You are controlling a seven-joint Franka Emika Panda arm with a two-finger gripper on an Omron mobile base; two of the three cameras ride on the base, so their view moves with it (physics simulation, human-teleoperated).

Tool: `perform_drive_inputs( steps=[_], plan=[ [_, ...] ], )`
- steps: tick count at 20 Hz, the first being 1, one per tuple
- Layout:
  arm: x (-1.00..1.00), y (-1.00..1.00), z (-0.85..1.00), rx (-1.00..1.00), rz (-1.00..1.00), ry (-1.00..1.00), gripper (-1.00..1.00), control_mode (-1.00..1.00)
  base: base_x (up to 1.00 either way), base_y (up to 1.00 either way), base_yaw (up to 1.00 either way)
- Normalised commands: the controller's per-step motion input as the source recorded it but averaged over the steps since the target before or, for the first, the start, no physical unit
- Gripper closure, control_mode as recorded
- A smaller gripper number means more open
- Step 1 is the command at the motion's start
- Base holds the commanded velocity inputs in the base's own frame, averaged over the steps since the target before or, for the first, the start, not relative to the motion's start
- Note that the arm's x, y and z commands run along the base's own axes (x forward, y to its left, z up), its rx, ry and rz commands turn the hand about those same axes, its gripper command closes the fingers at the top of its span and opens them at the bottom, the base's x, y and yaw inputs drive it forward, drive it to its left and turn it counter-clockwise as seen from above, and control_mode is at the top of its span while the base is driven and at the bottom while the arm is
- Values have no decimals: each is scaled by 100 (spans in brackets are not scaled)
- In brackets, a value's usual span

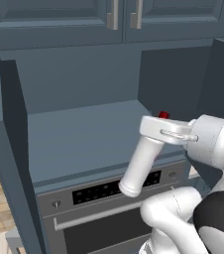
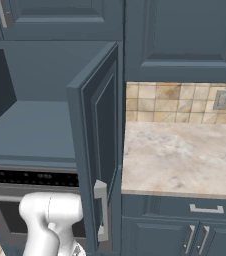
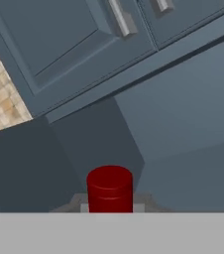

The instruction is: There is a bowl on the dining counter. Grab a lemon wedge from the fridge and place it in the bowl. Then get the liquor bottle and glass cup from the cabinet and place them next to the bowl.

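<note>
End effector (image 1: pixel 164 119) sits at the right end of the open cabinet shelf (image 1: pixel 79 136), above the oven (image 1: pixel 104 198), and looks pinched on the liquor bottle: the hand view has the bottle's red cap (image 3: pixel 109 188) right between the finger tips, and the left base view shows a bit of red just above the hand. Jaws narrow, apparently clamped on the neck, though the contact itself is hidden. Bottle body is not visible, so I can't confirm the grip point. Step, as I judge it: fetching the liquor bottle from the cabinet; no bowl, lemon or glass cup to check here. Next move probably calls for lifting clear of the shelf, backing out past the open cabinet door (image 2: pixel 97 150), then carrying to the dining counter. Bottle seems tilted, cap up, long axis leaning to one side, with the hand reaching in from the side. Marble tabletop (image 2: pixel 180 160) lies right of the door.
</note>
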Motion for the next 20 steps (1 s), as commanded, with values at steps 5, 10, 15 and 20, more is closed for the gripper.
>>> perform_drive_inputs(
  steps=[5,10,15,20],
  plan=[
    [-3,-3,0,1,0,1,100,-100,0,0,0],
    [-12,0,29,-2,0,-12,100,-100,0,0,0],
    [-25,-3,26,-1,0,-21,100,-100,0,0,0],
    [-13,-2,0,0,0,-10,100,100,-33,-3,-5]
  ],
)
